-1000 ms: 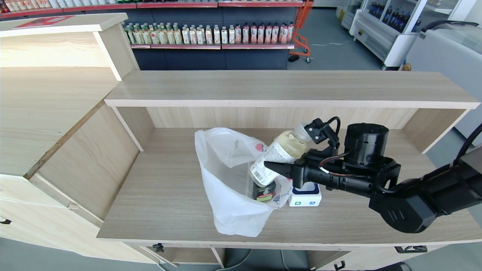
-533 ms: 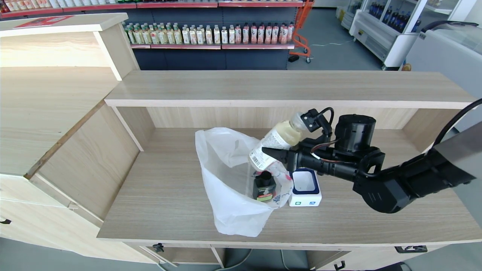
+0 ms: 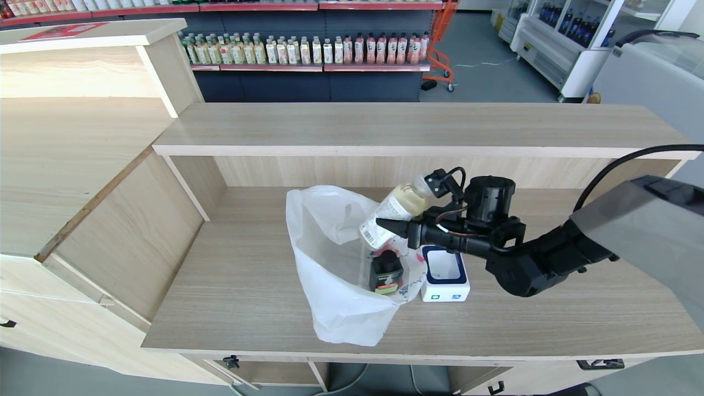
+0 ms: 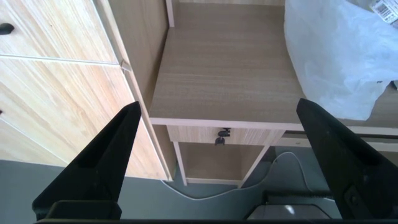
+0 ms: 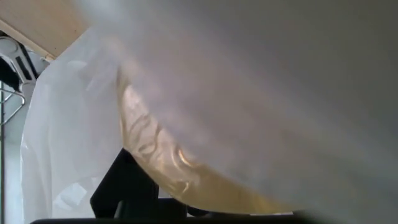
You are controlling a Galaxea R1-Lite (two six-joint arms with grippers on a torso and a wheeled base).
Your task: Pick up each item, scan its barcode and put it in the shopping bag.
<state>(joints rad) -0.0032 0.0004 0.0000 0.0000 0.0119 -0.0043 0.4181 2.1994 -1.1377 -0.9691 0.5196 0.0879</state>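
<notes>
A tilted bottle (image 3: 394, 211) of cream-coloured drink with a white label hangs over the mouth of the white plastic shopping bag (image 3: 330, 264), cap up and to the right. My right gripper (image 3: 406, 204) is shut on the bottle's middle, just above the bag's right edge. A small dark bottle (image 3: 386, 270) stands inside the bag. In the right wrist view the bottle (image 5: 163, 155) is very close and blurred, with the bag (image 5: 65, 143) behind it. My left gripper (image 4: 214, 165) hangs open and empty beyond the counter's front edge, and the bag (image 4: 339, 59) lies off to one side.
A white and blue scanner box (image 3: 445, 273) sits on the wooden counter (image 3: 231, 286) just right of the bag. A raised shelf (image 3: 418, 129) runs along the back and a wooden side wall (image 3: 143, 231) closes the left. Bare counter lies left of the bag.
My right arm has carried the bottle leftward and farther back, keeping it over the bag's mouth. The bag and scanner stayed put.
</notes>
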